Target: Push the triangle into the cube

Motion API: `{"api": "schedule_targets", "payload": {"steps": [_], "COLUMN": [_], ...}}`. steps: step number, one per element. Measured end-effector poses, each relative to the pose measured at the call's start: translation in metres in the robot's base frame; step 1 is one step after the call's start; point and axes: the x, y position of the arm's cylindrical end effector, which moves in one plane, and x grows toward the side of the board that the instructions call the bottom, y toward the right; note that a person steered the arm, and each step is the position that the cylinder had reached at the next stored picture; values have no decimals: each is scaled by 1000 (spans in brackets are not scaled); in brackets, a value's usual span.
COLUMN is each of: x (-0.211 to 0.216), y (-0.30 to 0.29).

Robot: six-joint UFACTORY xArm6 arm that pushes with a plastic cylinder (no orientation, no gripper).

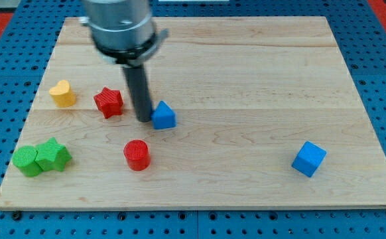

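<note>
The blue triangle [164,115] lies a little left of the board's middle. The blue cube [309,159] sits at the view's lower right, far from the triangle. My tip [143,119] is at the end of the dark rod and touches the triangle's left side. The triangle lies between my tip and the cube.
A red star [108,102] is just left of the rod. A yellow heart [63,93] is further left. A red cylinder [137,155] sits below the tip. A green cylinder [26,161] and a green block [52,155] touch at the lower left. The wooden board [246,79] lies on a blue pegboard.
</note>
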Motion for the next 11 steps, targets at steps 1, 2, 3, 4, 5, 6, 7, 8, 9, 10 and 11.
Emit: {"api": "schedule_targets", "payload": {"steps": [1,2,3,4,5,6,7,8,9,10,11], "x": [-3,-1,10,12,12,12,12,12,22,24,34], "y": [38,73,88,88,88,77,59,54,73,101,133]}}
